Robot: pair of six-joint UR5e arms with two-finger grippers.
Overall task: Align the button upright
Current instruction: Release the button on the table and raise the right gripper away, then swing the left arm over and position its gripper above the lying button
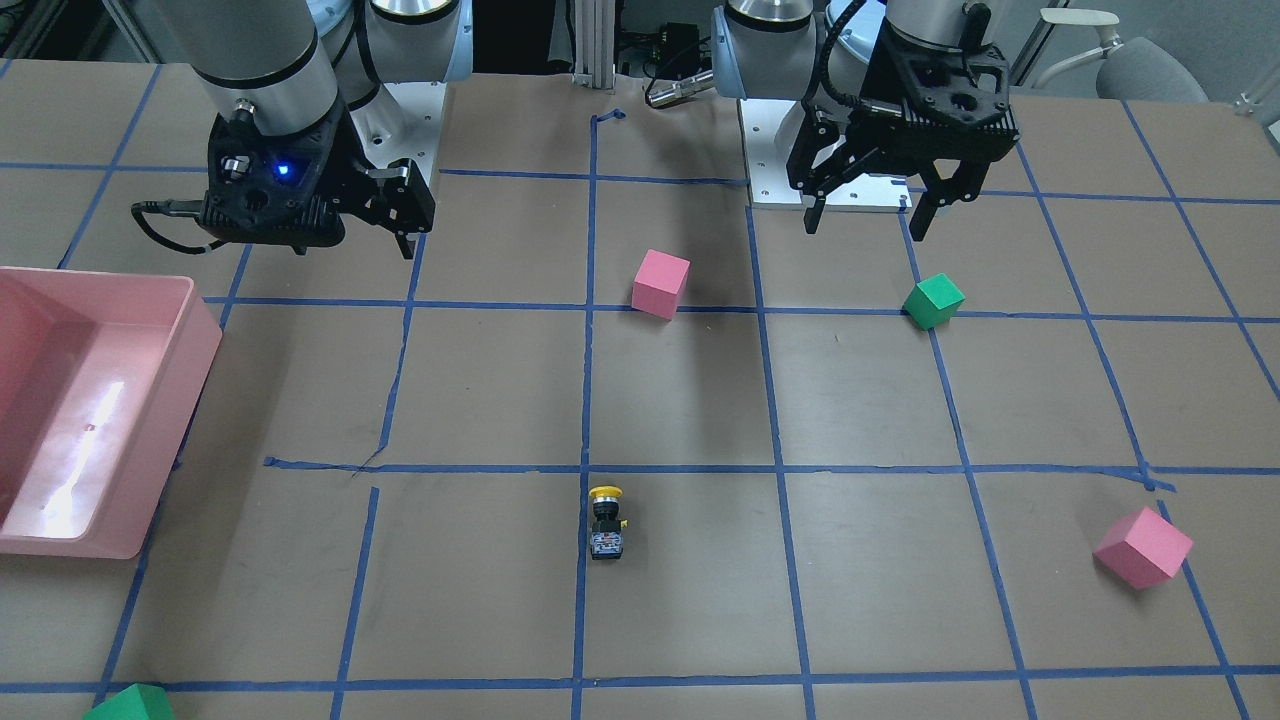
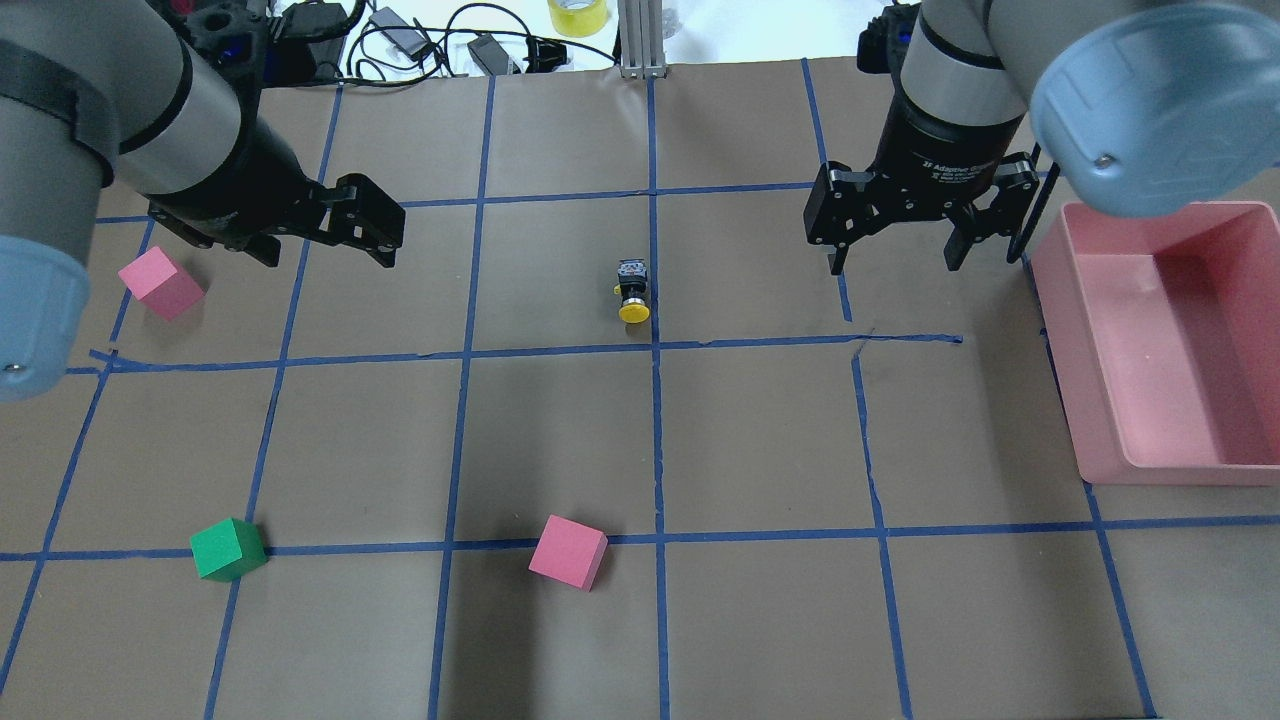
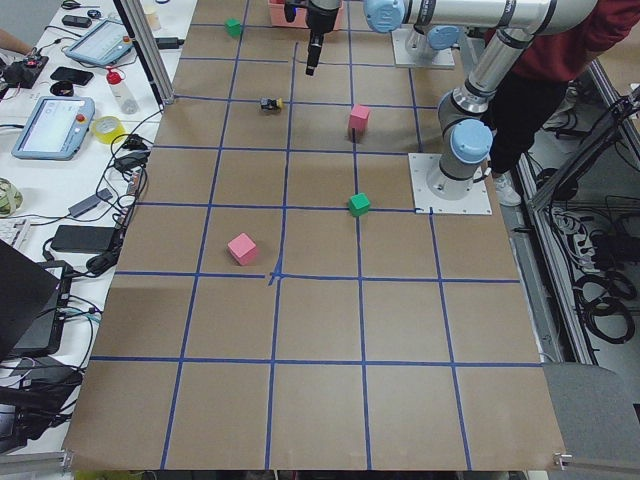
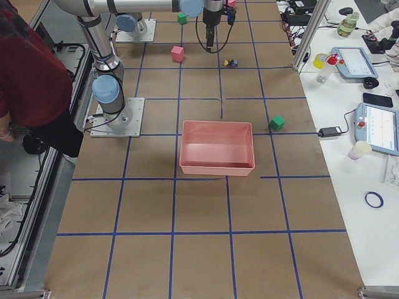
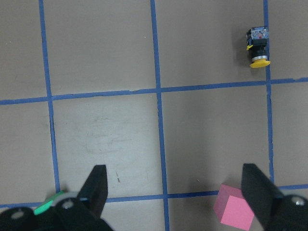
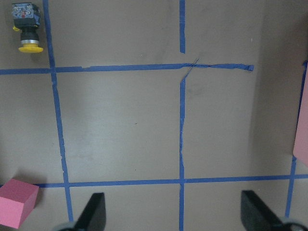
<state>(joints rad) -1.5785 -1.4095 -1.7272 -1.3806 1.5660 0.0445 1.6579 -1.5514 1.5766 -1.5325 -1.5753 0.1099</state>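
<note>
The button point(image 2: 632, 292) lies on its side near the table's middle, beside a blue tape line. Its yellow cap points toward the robot and its grey base block away. It also shows as the button point(image 1: 606, 522), the button point(image 5: 257, 47) and the button point(image 6: 28, 29). My left gripper point(image 1: 866, 225) hangs open above the table with nothing between its fingers point(image 5: 96, 187), well off to the button's left. My right gripper point(image 2: 893, 262) is open and empty too, hovering to the button's right near the bin.
A pink bin point(image 2: 1160, 467) stands at the table's right side. One pink cube point(image 2: 567, 551) and a green cube point(image 2: 227, 549) sit close to the robot; another pink cube point(image 2: 160, 283) lies far out on my left side. A second green cube point(image 1: 130, 705) rests at the far edge.
</note>
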